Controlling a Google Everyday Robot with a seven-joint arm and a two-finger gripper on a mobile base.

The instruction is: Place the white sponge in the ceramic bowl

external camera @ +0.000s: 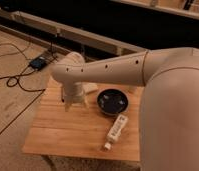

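The black ceramic bowl (113,101) sits on the wooden table (68,130), right of centre, with pale specks on its glossy inside. My gripper (74,103) is at the end of the white arm, down over the table's back left part, just left of the bowl. The wrist hides what lies under it. The white sponge is partly in view just behind my gripper.
A long white capped tube (115,131) with a printed label lies on the table in front of the bowl. My large white arm (168,100) fills the right side. Black cables and a dark box (38,63) lie on the carpet at left.
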